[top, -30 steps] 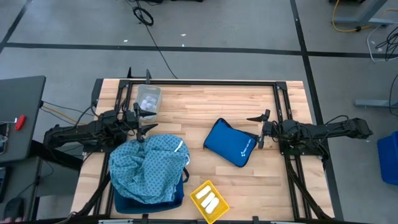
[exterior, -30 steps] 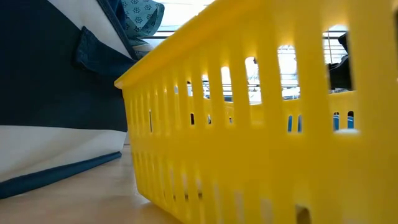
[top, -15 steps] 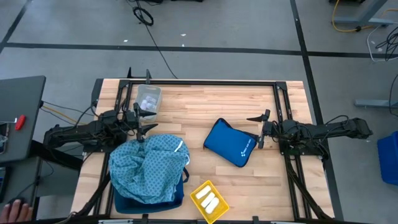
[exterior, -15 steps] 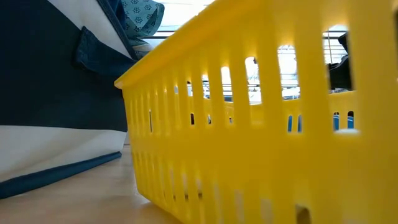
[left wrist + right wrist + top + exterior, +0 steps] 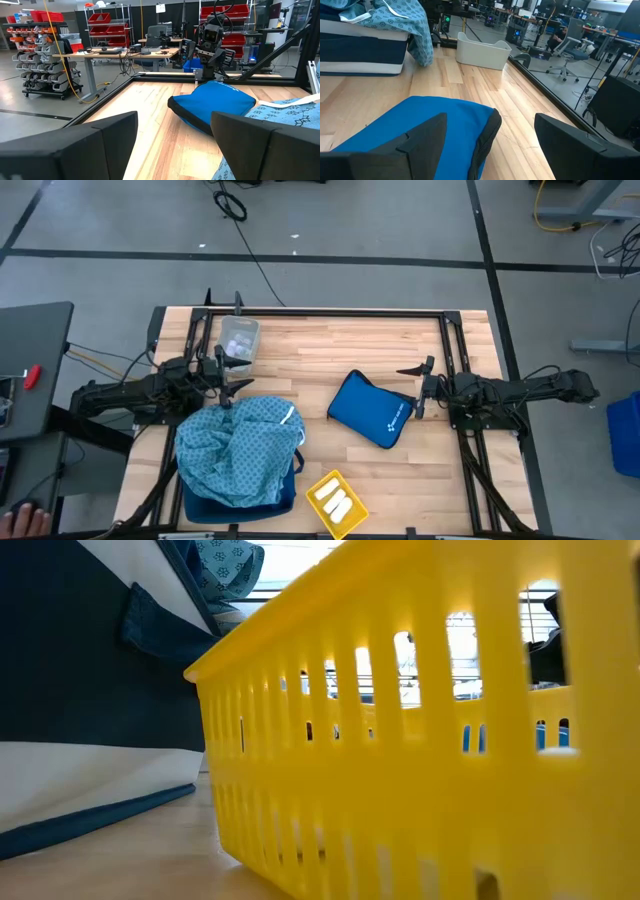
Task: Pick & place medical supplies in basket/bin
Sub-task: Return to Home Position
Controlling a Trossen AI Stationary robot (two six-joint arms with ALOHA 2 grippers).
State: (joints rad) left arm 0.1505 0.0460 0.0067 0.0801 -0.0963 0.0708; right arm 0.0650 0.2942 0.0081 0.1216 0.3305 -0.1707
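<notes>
The light-blue dotted cloth point(image 5: 238, 448) lies heaped over the top of a dark blue and white bin point(image 5: 240, 498) at the table's near left. White packets point(image 5: 336, 502) lie in a yellow basket point(image 5: 335, 502) at the near edge. More white pieces sit in a clear tub point(image 5: 238, 340) at the far left. My left gripper point(image 5: 232, 385) is open, just beyond the cloth's far edge. My right gripper point(image 5: 418, 388) is open too, beside the right end of the bright blue zip pouch point(image 5: 371, 409), which lies flat mid-table.
The yellow basket point(image 5: 420, 740) fills the low view, with the bin point(image 5: 90, 690) to its left. A black frame rail point(image 5: 330, 312) runs along the table's far edge. Bare wood point(image 5: 330, 345) lies between tub and pouch. A hand point(image 5: 25, 520) shows off the table's near left corner.
</notes>
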